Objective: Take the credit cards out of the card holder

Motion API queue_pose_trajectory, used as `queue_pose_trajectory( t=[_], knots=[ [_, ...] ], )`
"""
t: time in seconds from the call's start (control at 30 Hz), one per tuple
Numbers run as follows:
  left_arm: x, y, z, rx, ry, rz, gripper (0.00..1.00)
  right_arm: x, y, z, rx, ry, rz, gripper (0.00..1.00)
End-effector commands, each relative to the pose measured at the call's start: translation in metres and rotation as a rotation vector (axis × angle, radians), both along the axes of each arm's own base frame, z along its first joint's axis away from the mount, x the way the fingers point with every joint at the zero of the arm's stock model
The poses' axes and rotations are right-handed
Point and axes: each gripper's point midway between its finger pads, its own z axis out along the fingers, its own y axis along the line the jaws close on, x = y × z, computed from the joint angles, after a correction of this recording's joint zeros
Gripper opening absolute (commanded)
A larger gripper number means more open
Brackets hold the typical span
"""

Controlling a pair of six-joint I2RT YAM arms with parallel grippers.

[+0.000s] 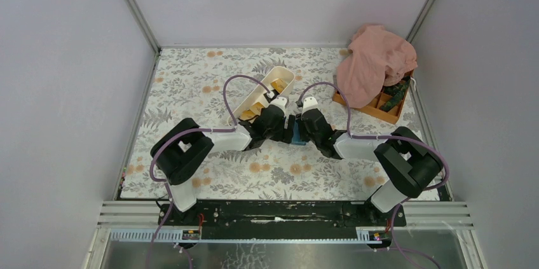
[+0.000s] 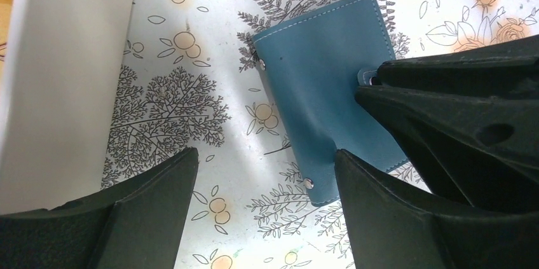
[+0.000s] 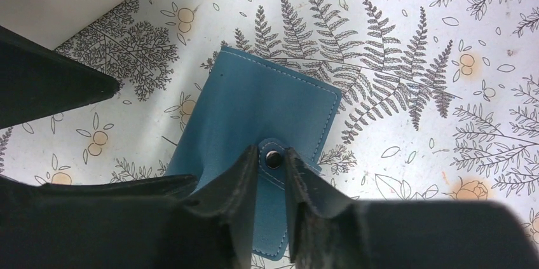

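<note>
Hovering with the left gripper point(image 2: 264, 161) spread wide over the blue card holder point(image 2: 318, 91), folded shut and flat on the floral table point(image 2: 191, 91) beside the white tray point(image 2: 63, 59). Flanking its snap tab point(image 3: 274, 159) with the right gripper point(image 3: 272, 153), fingers drawn close on either side. Cannot tell whether actually pinching it.
</note>
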Motion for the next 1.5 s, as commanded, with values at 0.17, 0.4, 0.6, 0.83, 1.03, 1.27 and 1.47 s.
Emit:
queue_pose_trajectory(
  t=[0.17,0.4,0.6,0.83,1.03,1.27,1.47],
  knots=[
    [0.004,-0.007,0.004,-0.009,-0.008,-0.015,0.86,-0.006,-0.009,-0.008,-0.018,0.039,-0.055,0.02],
    [0.004,-0.007,0.003,-0.010,-0.002,-0.019,0.86,-0.008,-0.006,-0.004,0.019,0.041,-0.054,0.00],
    [0.005,-0.005,0.003,-0.005,-0.004,-0.011,0.86,-0.010,-0.002,0.007,0.099,0.032,-0.045,0.00],
    [0.006,-0.004,0.004,-0.006,-0.007,-0.009,0.86,-0.009,-0.009,0.014,0.226,0.051,-0.064,0.00],
    [0.006,-0.004,0.002,-0.003,-0.001,-0.010,0.86,-0.006,-0.026,0.018,0.272,0.037,-0.135,0.00],
    [0.007,-0.002,0.004,0.003,-0.007,-0.001,0.86,-0.001,-0.055,0.012,0.213,0.022,-0.267,0.00],
    [0.007,-0.001,0.014,-0.026,-0.025,0.019,0.86,0.004,-0.082,0.001,0.096,0.023,-0.400,0.00]
  ],
)
